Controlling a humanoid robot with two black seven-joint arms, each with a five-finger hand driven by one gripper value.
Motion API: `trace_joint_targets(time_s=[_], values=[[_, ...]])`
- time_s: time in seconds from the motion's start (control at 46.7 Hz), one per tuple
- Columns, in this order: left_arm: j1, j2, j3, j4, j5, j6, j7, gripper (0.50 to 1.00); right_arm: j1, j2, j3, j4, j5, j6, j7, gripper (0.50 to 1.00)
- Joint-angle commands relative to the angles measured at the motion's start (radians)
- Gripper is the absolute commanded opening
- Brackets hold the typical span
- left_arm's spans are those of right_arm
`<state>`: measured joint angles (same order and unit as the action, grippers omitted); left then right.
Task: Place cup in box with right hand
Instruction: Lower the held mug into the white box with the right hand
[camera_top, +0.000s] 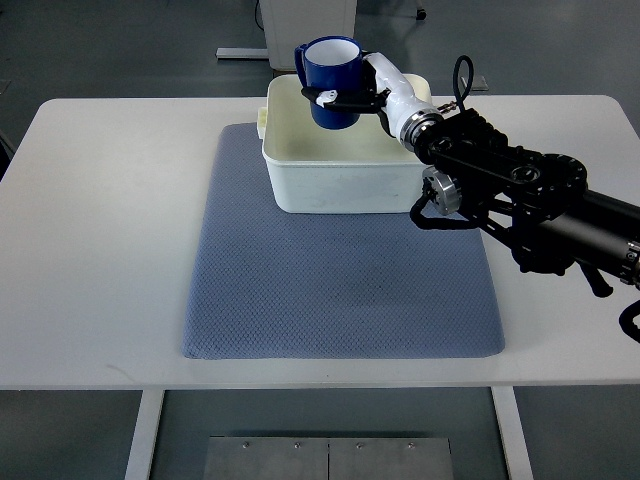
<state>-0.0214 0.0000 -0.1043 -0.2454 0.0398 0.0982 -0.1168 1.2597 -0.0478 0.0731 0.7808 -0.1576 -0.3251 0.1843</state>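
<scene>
Gripping the blue cup (332, 82) from its right side, the right hand (372, 92) had its fingers curled against the cup's wall, with one dark finger reaching across the front. The cup stood upright, mouth up, handle on the side away from the hand, and sat over the far part of the white box (340, 185), its base apparently below the far rim; whether it touched the box floor could not be told.

By my reading the carry was over and the lowering or release was in hand. The next move seemed to call for settling the cup on the box floor, then spreading the fingers and drawing the hand up and out to the right without catching the cup.

Edges mattered here: the cup was close to the box's far wall, and the wrist crossed above the box's right rim, so there was little slack on those sides. Toward the box's near wall the floor lay open. Around the box, the grey mat (340, 300) and the white table (110, 230) offered free room. No left arm showed.
</scene>
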Motion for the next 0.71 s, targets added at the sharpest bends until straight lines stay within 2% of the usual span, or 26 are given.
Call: trace_joint_targets(time_s=[0.0,0.685], values=[[0.0,0.0,0.0,0.0,0.0,0.0,0.0,1.0,-0.011,0.002,-0.001,-0.006,0.0,0.0,0.0,0.5],[0.0,0.0,0.0,0.0,0.0,0.0,0.0,1.0,-0.059,0.003,-0.001,-0.002,-0.002,0.0,0.011,0.5]])
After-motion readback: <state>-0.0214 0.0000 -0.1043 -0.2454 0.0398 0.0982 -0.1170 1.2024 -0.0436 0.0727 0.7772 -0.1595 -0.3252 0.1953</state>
